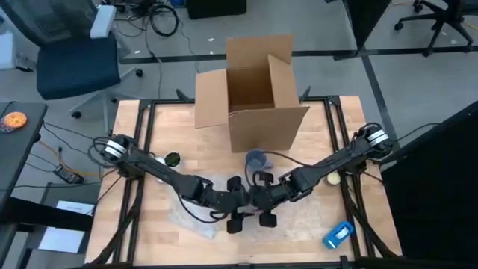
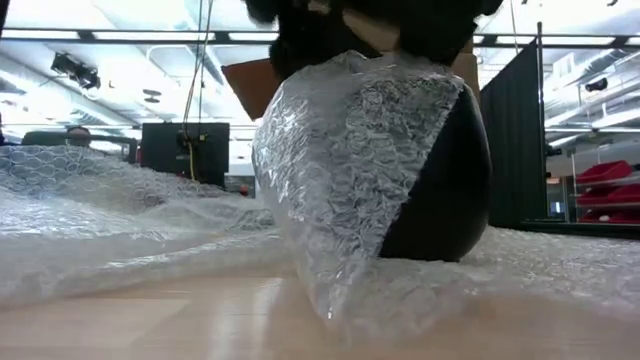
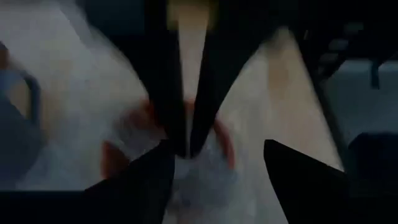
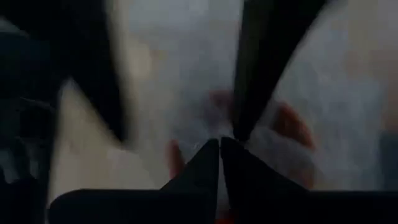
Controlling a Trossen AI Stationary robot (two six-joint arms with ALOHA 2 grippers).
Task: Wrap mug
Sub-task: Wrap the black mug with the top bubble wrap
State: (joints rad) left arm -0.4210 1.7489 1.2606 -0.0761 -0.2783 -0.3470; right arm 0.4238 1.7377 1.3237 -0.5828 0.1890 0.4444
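We see the dark, round mug (image 2: pixel 445 190) at the table's (image 1: pixel 149 232) front centre, half covered by clear, bumpy bubble wrap (image 2: pixel 350 160). Both grippers, left (image 1: pixel 233 196) and right (image 1: pixel 260 196), meet over it; the right pinches the wrap, the left we cannot tell. The cardboard box (image 1: pixel 254 90) stands open behind.

dark mug (image 2: pixel 450 170), clear dimpled bubble wrap (image 2: pixel 340 160), brown cardboard box (image 1: pixel 254 90)

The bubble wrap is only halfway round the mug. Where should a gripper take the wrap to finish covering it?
Judging by the low view, grip the bubble wrap at its loose slanted edge beside the bare dark side of the mug, coming from above. That edge lies slanting across the mug's side, and pulling it across would likely close the gap.
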